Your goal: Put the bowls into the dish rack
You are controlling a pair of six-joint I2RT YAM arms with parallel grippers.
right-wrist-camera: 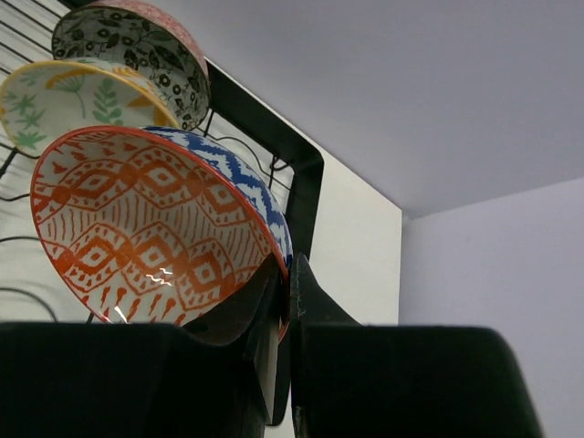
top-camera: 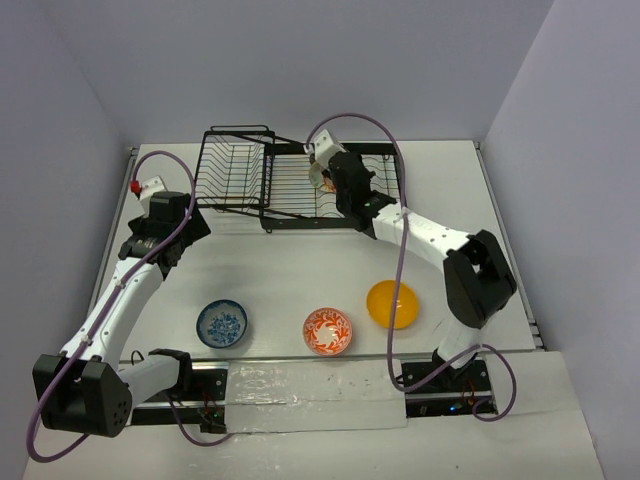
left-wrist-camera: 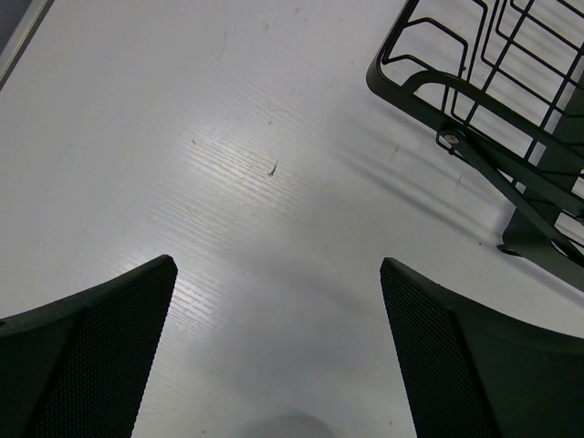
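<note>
The black wire dish rack (top-camera: 290,185) stands at the back of the table. My right gripper (top-camera: 324,172) is over it, shut (right-wrist-camera: 287,266) on the rim of a bowl (right-wrist-camera: 146,228) with a red-orange diamond pattern inside and blue outside. Behind that bowl, a white bowl with green-orange leaves (right-wrist-camera: 82,100) and a grey-black patterned bowl (right-wrist-camera: 137,41) stand on edge in the rack (right-wrist-camera: 303,182). On the table lie a blue patterned bowl (top-camera: 221,323), an orange-red floral bowl (top-camera: 328,331) and a plain orange-yellow bowl (top-camera: 392,304). My left gripper (top-camera: 195,225) is open and empty (left-wrist-camera: 278,265) above bare table beside the rack's basket end (left-wrist-camera: 474,100).
Grey walls enclose the table at the back and both sides. The rack's tilted basket section (top-camera: 235,165) sits at its left end. The arm bases and cables lie along the near edge (top-camera: 300,385).
</note>
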